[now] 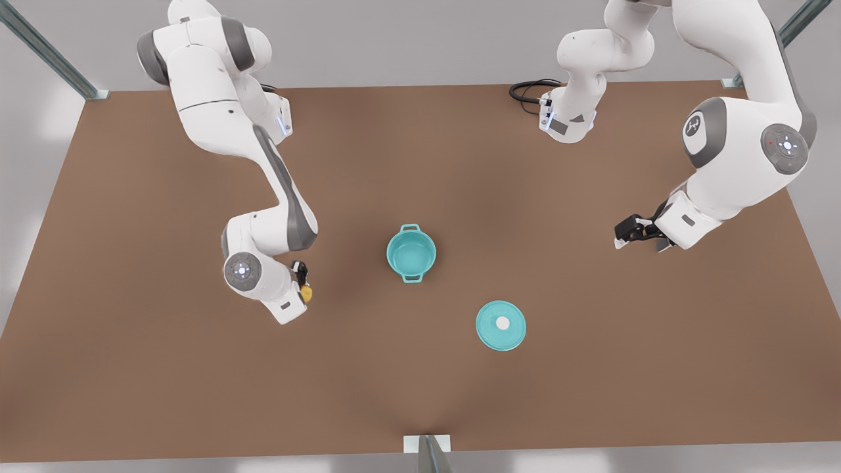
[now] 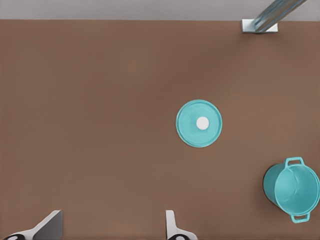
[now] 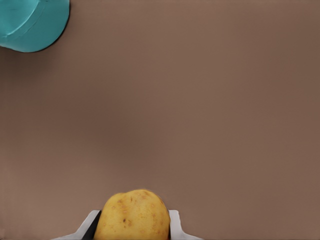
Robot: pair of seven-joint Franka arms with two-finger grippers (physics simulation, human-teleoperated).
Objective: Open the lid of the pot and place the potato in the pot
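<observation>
The teal pot [image 1: 411,255] stands uncovered in the middle of the table, with nothing inside it. The pot lid [image 1: 489,328], a flat teal disc with a white knob, lies on the table nearer the front edge, towards the front view's right. My right gripper [image 1: 303,282], on the front view's left, is shut on the yellow-orange potato [image 1: 306,293], well to the side of the pot. The right wrist view shows the potato [image 3: 132,217] between the fingers [image 3: 175,226] and the pot [image 3: 32,22] far off. My left gripper [image 1: 624,235] waits open at the front view's right; its wrist view shows the lid [image 2: 190,130] and pot [image 2: 292,187].
The brown table [image 1: 164,368] has metal frame posts at its corners [image 1: 79,82] and a bracket at the middle of the front edge [image 1: 427,445]. A black cable [image 1: 529,90] lies at the back by one arm's base.
</observation>
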